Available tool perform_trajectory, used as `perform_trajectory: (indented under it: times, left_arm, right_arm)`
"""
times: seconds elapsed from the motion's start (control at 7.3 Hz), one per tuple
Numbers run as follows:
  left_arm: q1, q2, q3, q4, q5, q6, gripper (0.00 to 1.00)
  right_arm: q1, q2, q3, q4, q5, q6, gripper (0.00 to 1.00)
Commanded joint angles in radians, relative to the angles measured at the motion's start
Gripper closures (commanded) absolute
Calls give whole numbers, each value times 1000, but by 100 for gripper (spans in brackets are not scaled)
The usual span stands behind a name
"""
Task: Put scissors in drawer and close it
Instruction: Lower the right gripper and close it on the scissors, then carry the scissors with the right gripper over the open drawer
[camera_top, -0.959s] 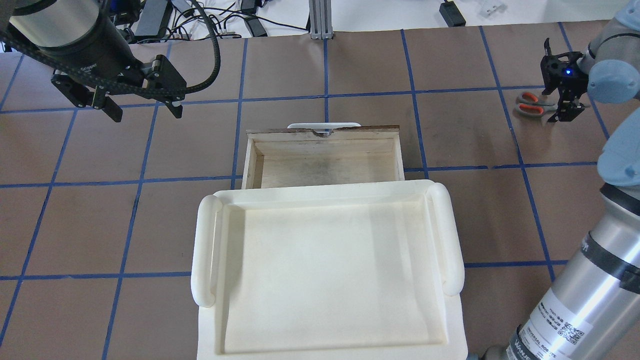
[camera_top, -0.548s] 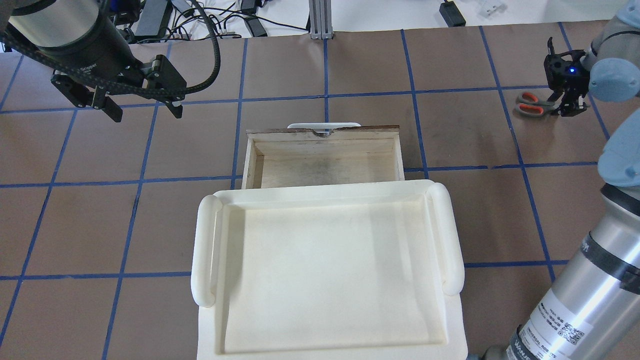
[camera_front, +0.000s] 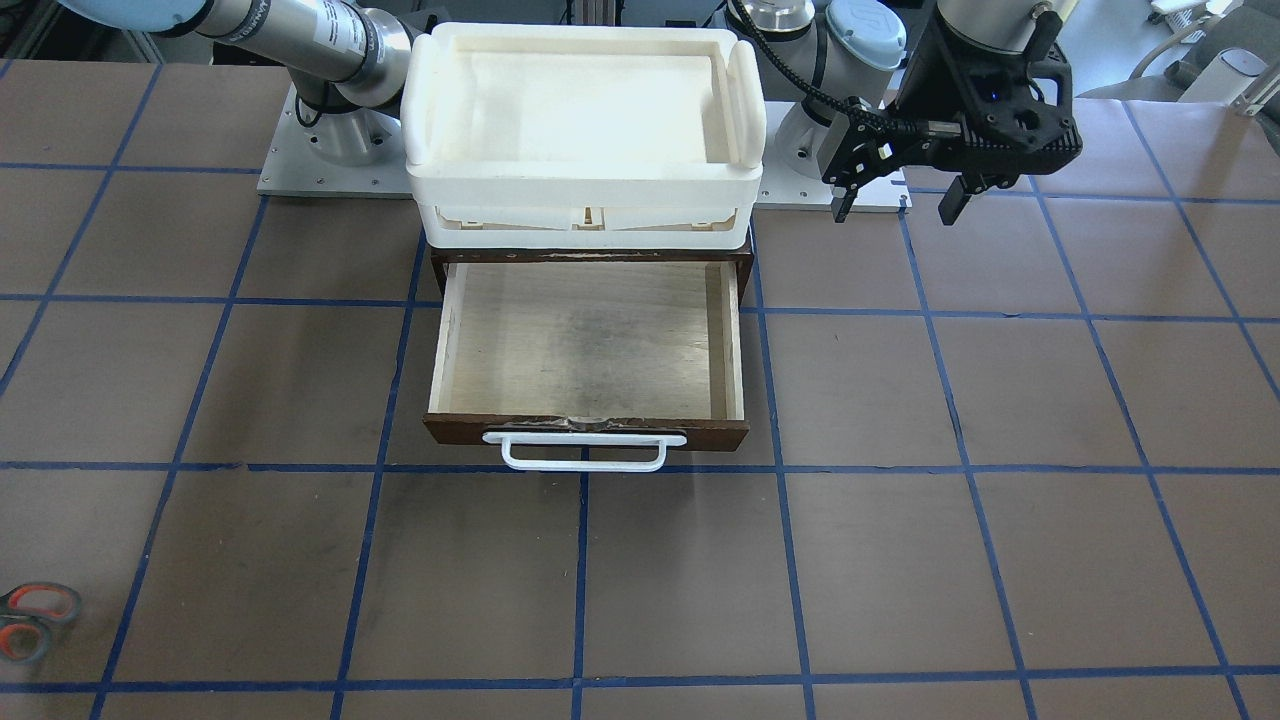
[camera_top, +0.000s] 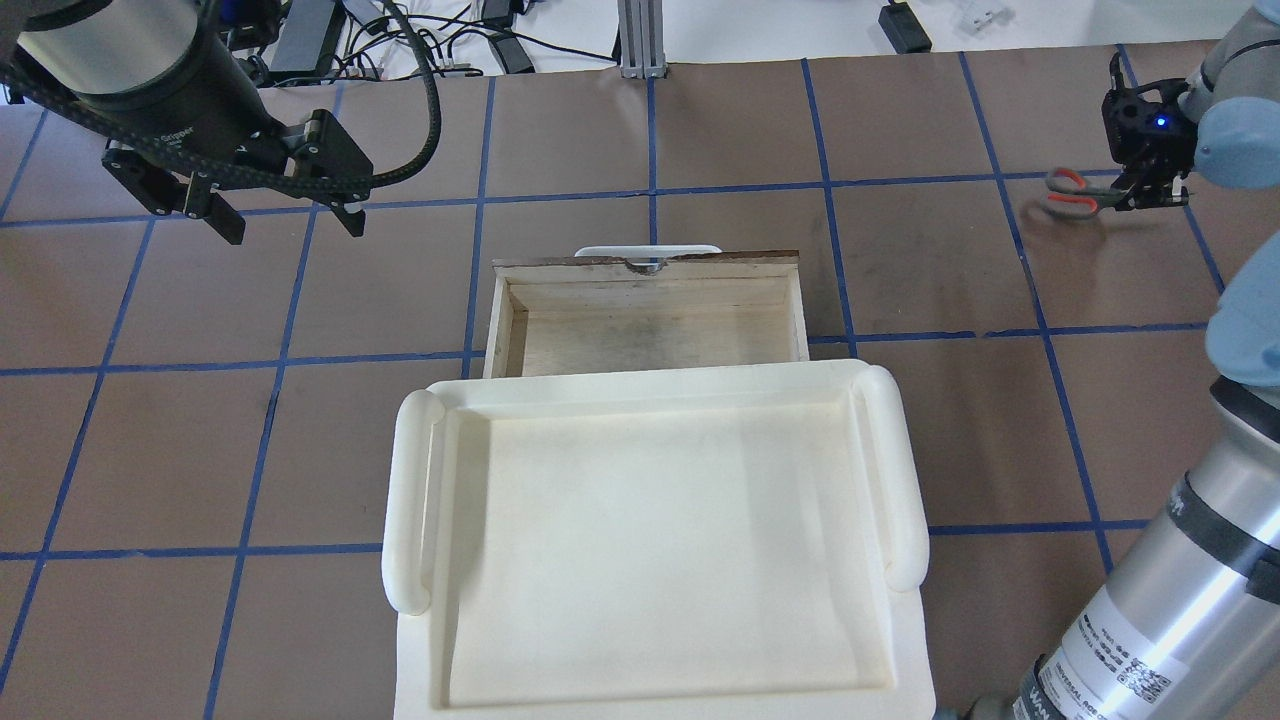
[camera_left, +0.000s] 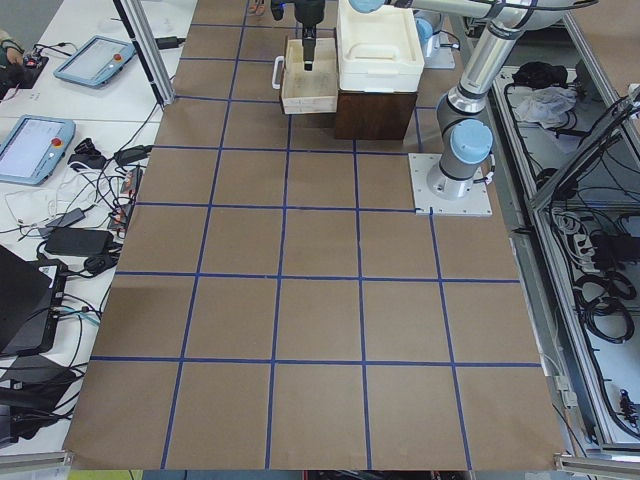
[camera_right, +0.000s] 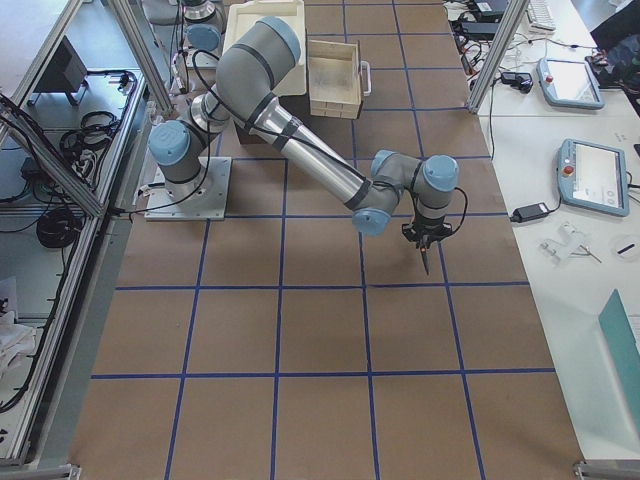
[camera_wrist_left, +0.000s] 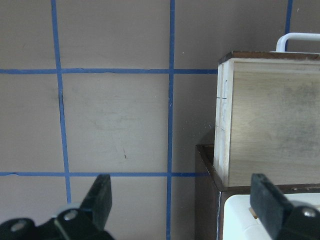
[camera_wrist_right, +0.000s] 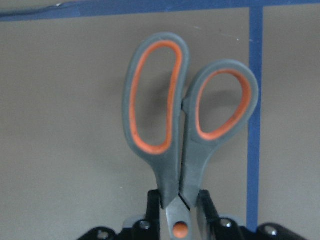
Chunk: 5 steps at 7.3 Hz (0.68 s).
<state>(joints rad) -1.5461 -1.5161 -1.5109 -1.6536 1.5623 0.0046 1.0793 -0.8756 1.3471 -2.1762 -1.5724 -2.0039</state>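
The scissors (camera_top: 1072, 190), grey handles with orange-lined loops, are held by my right gripper (camera_top: 1138, 200) at the table's far right. In the right wrist view the gripper (camera_wrist_right: 180, 215) is shut on the scissors (camera_wrist_right: 185, 135) near the pivot, loops pointing away. They seem slightly off the table. The loops show at the front view's lower left edge (camera_front: 30, 618). The drawer (camera_top: 650, 325) stands pulled open and empty, its white handle (camera_front: 585, 452) at its front. My left gripper (camera_top: 288, 222) is open and empty, left of the drawer; it also shows in the front view (camera_front: 898, 208).
A white foam tray (camera_top: 405, 500) sits on the dark cabinet (camera_wrist_left: 207, 195) that holds the drawer. Brown table paper with blue tape grid lines lies all around. Cables and devices lie beyond the table's far edge (camera_top: 440, 40).
My right gripper came down over the scissors, shut on them and raised them slightly, shifting toward the far side. The left arm and the drawer have not moved.
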Motion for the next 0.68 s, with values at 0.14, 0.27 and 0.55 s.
perform_trajectory:
  times: [0.14,0.27,0.55]
  left_arm:
    - [0,1,0,0,-1,0,0]
    - [0,1,0,0,-1,0,0]
    - [0,1,0,0,-1,0,0]
  right_arm:
    - [43,-132,11,207,-9,98,100]
    - [60,-166,11,260,-8,120,100]
    - [167,-283,21,399,-29,257,100]
